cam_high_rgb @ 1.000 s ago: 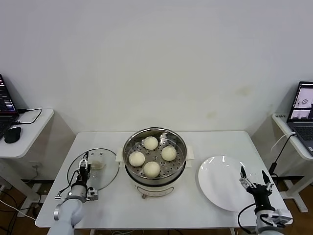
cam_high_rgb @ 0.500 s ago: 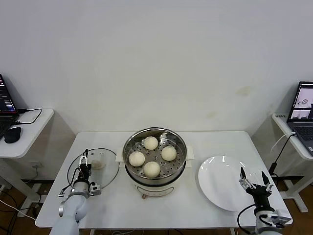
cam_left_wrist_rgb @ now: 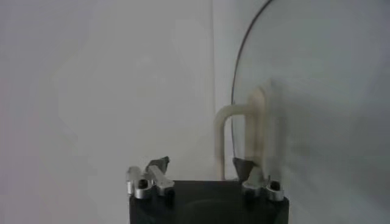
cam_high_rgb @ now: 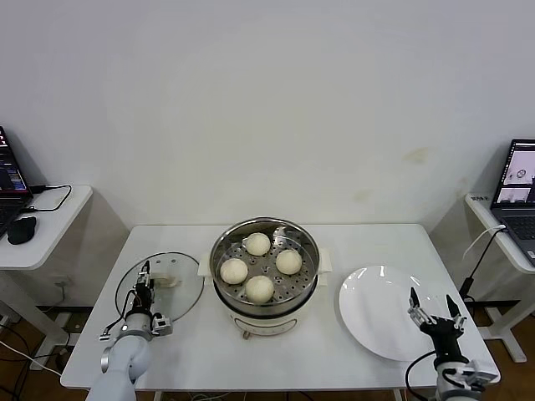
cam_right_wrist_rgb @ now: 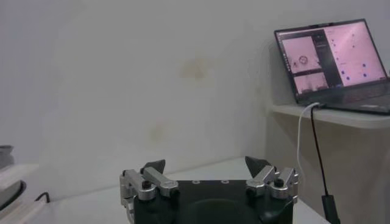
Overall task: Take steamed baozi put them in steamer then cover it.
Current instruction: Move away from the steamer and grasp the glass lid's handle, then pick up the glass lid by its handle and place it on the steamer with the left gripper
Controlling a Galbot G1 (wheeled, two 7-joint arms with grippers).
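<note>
The steamer (cam_high_rgb: 276, 311) stands mid-table with four baozi on its perforated tray: one at the back (cam_high_rgb: 257, 243), one on the right (cam_high_rgb: 288, 261), one on the left (cam_high_rgb: 233, 270) and one at the front (cam_high_rgb: 259, 288). The cover (cam_high_rgb: 182, 299), a glass lid, lies flat on the table left of the steamer, with its cream handle (cam_high_rgb: 170, 281) in the middle. My left gripper (cam_high_rgb: 144, 280) is open over the lid's left part, just beside the handle. In the left wrist view the handle (cam_left_wrist_rgb: 244, 122) stands close before my open left gripper (cam_left_wrist_rgb: 203, 164). My right gripper (cam_high_rgb: 435, 311) is open and empty at the white plate's right edge.
An empty white plate (cam_high_rgb: 376, 309) lies right of the steamer. Side desks hold laptops at the far left (cam_high_rgb: 10, 180) and far right (cam_high_rgb: 514, 180); the right one also shows in the right wrist view (cam_right_wrist_rgb: 332, 61). A cable (cam_high_rgb: 476, 255) hangs by the right desk.
My left arm has shifted a little toward the lid, its gripper staying by the handle. My right gripper has hardly moved.
</note>
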